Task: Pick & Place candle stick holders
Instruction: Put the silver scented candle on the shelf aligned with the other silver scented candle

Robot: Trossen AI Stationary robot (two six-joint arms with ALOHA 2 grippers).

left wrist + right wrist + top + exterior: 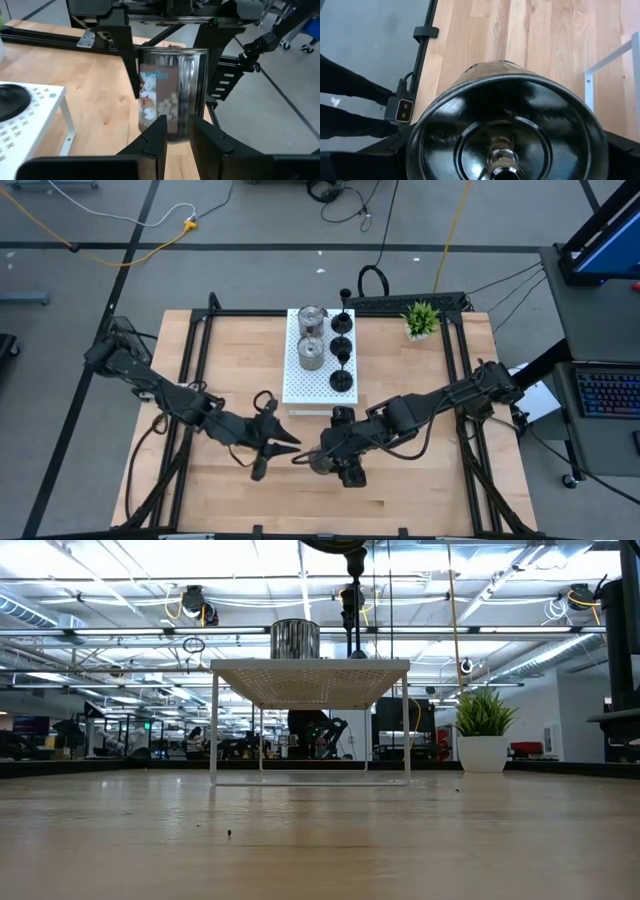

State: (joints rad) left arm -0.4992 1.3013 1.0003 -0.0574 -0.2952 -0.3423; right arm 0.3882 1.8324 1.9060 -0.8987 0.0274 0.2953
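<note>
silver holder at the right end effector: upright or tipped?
Upright: the left wrist view shows the silver holder standing vertical, rim level, between the right end effector fingers.

A perforated board (320, 375) stands on legs at the far middle of the tabletop (400, 490). On it, two tin holders (312, 338) sit one behind the other along its left side, and three stemmed holders (341, 350) line up along its right side. A potted plant (422, 319) sits right of the board, near the far edge. In front of the board, the left end effector (290, 444) and right end effector (325, 460) meet, with a third tin holder (172, 95) between them.
</note>
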